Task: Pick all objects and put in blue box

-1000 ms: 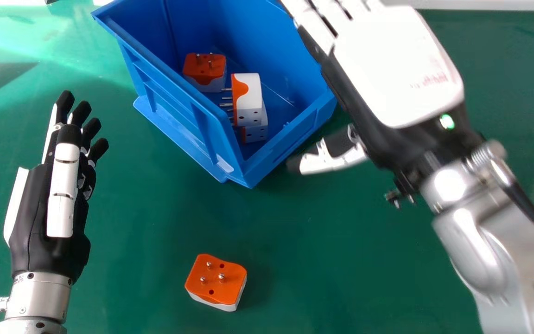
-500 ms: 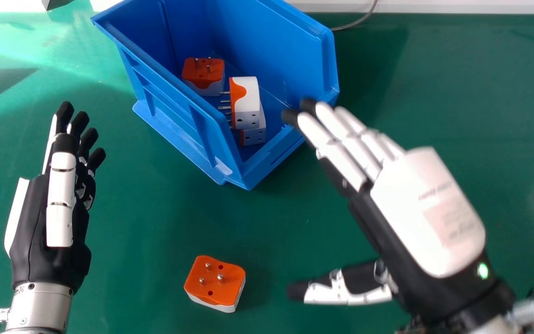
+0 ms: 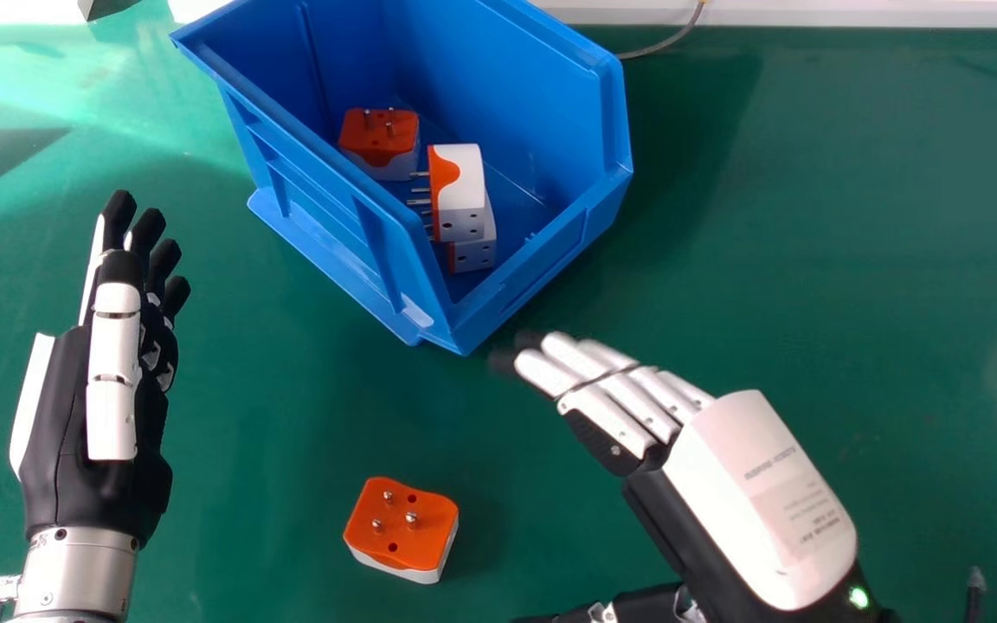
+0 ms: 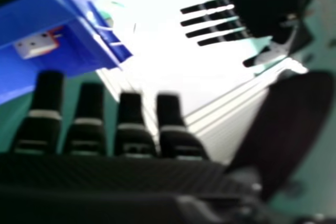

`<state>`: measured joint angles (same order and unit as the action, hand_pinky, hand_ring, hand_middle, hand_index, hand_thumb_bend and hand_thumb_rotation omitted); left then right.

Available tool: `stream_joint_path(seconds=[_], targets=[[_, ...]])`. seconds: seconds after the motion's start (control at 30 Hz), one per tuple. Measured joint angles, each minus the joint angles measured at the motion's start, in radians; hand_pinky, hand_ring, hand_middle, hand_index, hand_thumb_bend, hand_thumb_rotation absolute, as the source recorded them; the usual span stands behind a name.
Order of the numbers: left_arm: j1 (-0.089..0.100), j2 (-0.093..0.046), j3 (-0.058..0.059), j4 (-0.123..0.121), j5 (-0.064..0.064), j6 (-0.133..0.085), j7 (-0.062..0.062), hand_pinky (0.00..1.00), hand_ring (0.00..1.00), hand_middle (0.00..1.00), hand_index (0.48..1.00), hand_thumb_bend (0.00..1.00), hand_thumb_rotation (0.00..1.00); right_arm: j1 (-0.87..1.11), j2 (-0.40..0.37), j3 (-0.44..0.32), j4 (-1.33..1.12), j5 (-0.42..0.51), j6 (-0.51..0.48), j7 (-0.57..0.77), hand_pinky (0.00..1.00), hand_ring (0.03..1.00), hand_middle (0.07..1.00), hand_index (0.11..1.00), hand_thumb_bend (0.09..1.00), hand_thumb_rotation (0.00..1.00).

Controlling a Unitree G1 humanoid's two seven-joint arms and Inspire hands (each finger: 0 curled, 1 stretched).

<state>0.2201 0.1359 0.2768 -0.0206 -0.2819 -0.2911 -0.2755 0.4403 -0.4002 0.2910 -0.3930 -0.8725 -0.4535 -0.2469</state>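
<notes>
Right hand: at the lower right of the head view; its fingers reach out nearly straight and close together, the thumb away from them; open and holding nothing.
Right hand (image 3: pixel 758 493) position: over the green worktop (image 3: pixel 273 536), short of the blue box and well apart from the loose adapter.
Loose adapter (image 3: pixel 402 523): on the worktop between the two hands; orange face and metal pins up, white body below.
Left hand (image 3: pixel 114 372): at the left of the head view; fingers straight, thumb extended, empty.
Blue box (image 3: pixel 330 234): beyond the loose adapter; open at the top.
Front pair in box: a white and orange adapter (image 3: pixel 461 195), pins towards the view's left, partly covering another adapter (image 3: pixel 479 247).
Rear adapter (image 3: pixel 380 138): deeper inside; orange face up.
Cable (image 3: pixel 670 41): behind the box, by the worktop's far edge.
</notes>
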Motion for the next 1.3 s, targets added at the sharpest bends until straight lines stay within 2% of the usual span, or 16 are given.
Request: stream_joint_path(seconds=[0.23, 0.53, 0.87, 1.1, 1.3], targets=[[-0.001, 0.006, 0.005, 0.001, 0.001, 0.000, -0.007, 0.97, 0.98, 0.99, 0.996, 0.42, 0.98, -0.046, 0.004, 0.020, 0.023, 0.007, -0.015, 0.033, 0.54, 0.646, 0.694, 0.678, 0.708, 0.27], [-0.002, 0.006, 0.006, 0.002, 0.001, 0.000, -0.007, 0.95, 0.97, 0.98, 0.994, 0.47, 0.95, -0.099, 0.006, 0.053, 0.080, -0.002, -0.058, 0.034, 0.50, 0.613, 0.665, 0.649, 0.740, 0.26], [-0.006, 0.006, 0.005, 0.002, 0.004, 0.000, -0.006, 0.95, 0.97, 0.98, 0.995, 0.48, 0.95, -0.141, 0.009, 0.101, 0.124, -0.008, -0.063, 0.044, 0.49, 0.605, 0.654, 0.644, 0.756, 0.25], [-0.008, 0.006, 0.005, 0.002, 0.005, 0.000, -0.003, 0.95, 0.97, 0.98, 0.996, 0.47, 0.95, -0.176, 0.036, 0.141, 0.162, -0.002, -0.056, 0.088, 0.50, 0.619, 0.667, 0.659, 0.720, 0.25], [-0.010, 0.006, 0.005, 0.002, 0.005, 0.001, -0.003, 0.95, 0.97, 0.98, 0.998, 0.47, 0.95, -0.209, 0.080, 0.158, 0.222, -0.012, -0.041, 0.066, 0.51, 0.632, 0.678, 0.671, 0.693, 0.24]])
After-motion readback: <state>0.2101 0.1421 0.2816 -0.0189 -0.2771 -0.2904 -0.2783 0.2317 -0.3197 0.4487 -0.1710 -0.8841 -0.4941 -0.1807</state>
